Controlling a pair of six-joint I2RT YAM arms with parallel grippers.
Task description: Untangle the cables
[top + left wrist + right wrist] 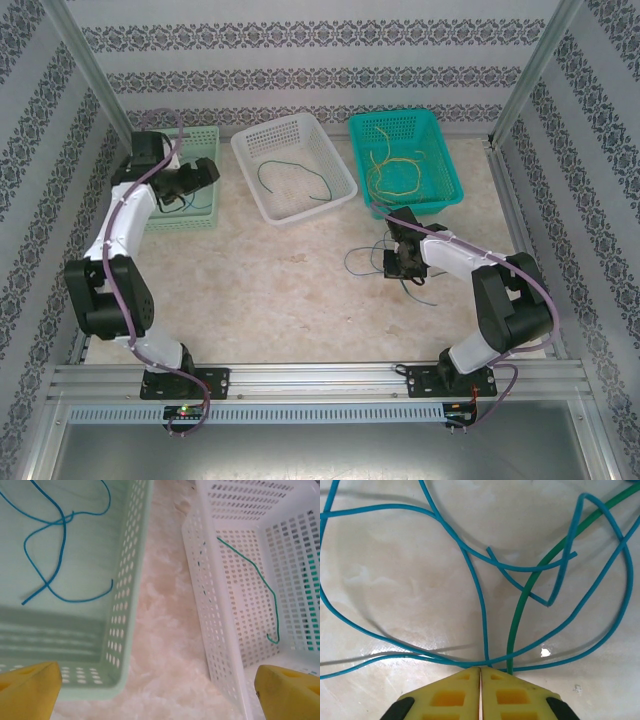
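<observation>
A tangle of blue cable (480, 595) and one green cable (530, 585) lies on the marble tabletop in front of my right gripper (480, 669). Its yellow pads are pressed together at the spot where the blue strands cross, and the green cable slips under the right pad. From above, this gripper (400, 268) sits low over the loose cables (356, 262). My left gripper (160, 690) is wide open and holds nothing. It hovers over the strip of table between a pale green basket (127, 630) holding a blue cable (60, 545) and a white basket (210, 630) holding a green cable (260, 575).
A teal basket (445, 150) at the back right holds yellow cables (400, 175). The white basket (262, 135) and pale green basket (195, 215) stand in a row to its left. Patterned walls and metal posts close in the table.
</observation>
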